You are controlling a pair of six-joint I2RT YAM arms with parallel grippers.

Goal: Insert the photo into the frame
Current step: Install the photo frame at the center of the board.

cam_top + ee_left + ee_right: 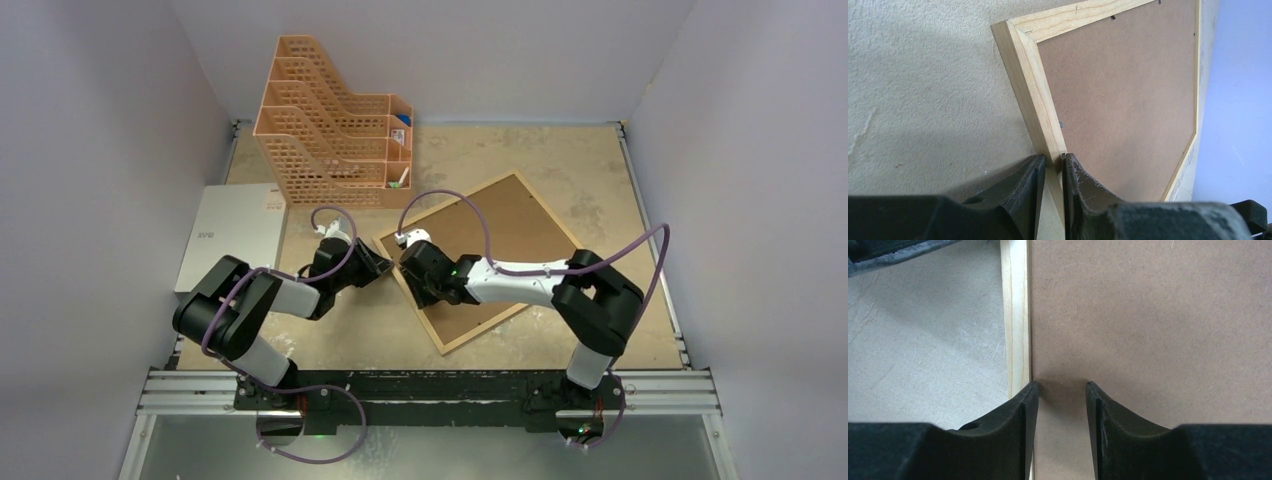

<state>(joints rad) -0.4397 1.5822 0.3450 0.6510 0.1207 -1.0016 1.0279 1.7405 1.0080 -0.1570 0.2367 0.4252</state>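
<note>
Two claws meet at the left corner of the frame, which lies askew at the middle of the overhead view with a brown backing board filling it. We see the left claw clamped on the frame's pale wooden rail, one finger on each side. The right claw hovers with its jaws apart just above the board, beside the same rail.

Lab cell, white walls, aluminium mounting rail
</note>
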